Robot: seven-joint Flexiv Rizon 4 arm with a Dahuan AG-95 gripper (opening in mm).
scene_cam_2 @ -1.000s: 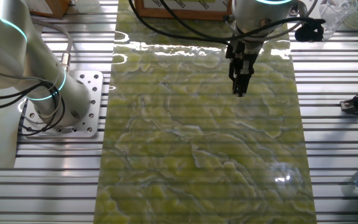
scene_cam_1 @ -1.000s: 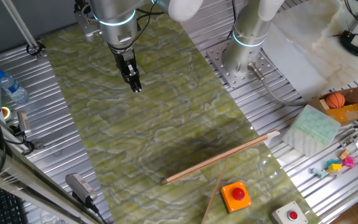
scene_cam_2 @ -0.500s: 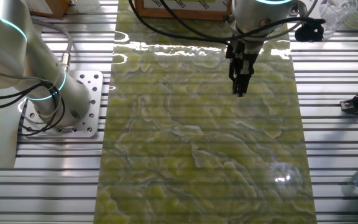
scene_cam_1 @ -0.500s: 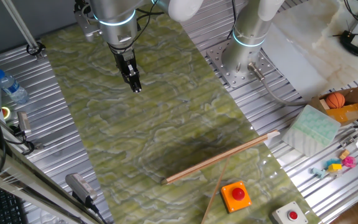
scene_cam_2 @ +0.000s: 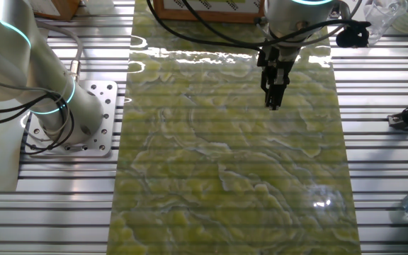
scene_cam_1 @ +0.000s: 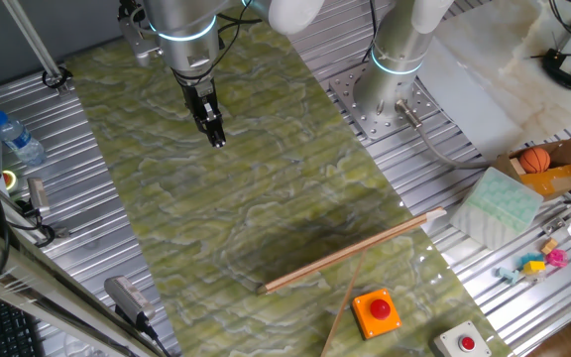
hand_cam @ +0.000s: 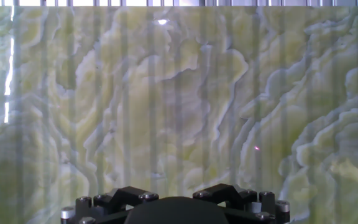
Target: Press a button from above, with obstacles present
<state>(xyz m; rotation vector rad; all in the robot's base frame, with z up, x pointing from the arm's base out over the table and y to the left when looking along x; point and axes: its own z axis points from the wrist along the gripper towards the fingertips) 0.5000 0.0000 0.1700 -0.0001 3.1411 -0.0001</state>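
Nearest us in one fixed view sits the orange button (scene_cam_1: 376, 312) on the green mat (scene_cam_1: 266, 213), close to its near edge, with a white-grey box (scene_cam_1: 463, 342) on the mat's edge. A short stick (scene_cam_1: 341, 309) runs just beside the button; a wood-framed board stands behind it. Far off, well apart from the button, our gripper (scene_cam_1: 218, 141) hangs above the mat (scene_cam_2: 232, 163), pointing down (scene_cam_2: 273, 105). Its jaws stand open.

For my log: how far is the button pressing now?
Nothing looks done: the hand hangs above bare mat, far from the orange button. No approach shows. Left: travel past the wood-framed board and short stick, then press from above.
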